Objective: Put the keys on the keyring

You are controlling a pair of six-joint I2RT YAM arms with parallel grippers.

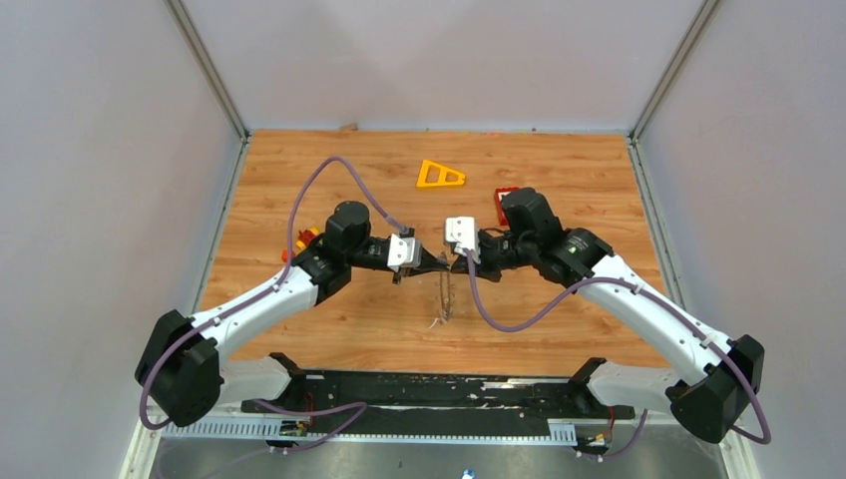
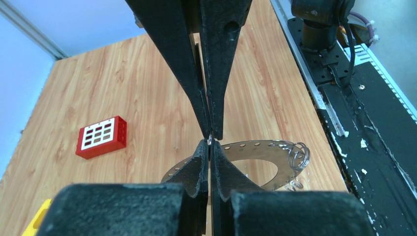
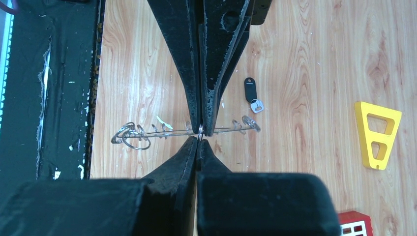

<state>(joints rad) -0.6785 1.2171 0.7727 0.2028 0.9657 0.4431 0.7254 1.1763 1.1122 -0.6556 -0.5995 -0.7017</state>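
Observation:
The keyring, a flat grey ring with small holes and several wire loops, stands on edge between both grippers; it is edge-on in the right wrist view and the top view. My left gripper is shut on its rim. My right gripper is shut tip to tip against it, pinching a small wire loop at the rim. The key, black-headed with a short silvery part, lies loose on the table beyond the ring, held by neither gripper.
A red keypad block lies on the wood behind the right arm. A yellow triangular frame lies at the back, also in the right wrist view. The black base rail runs along the near edge.

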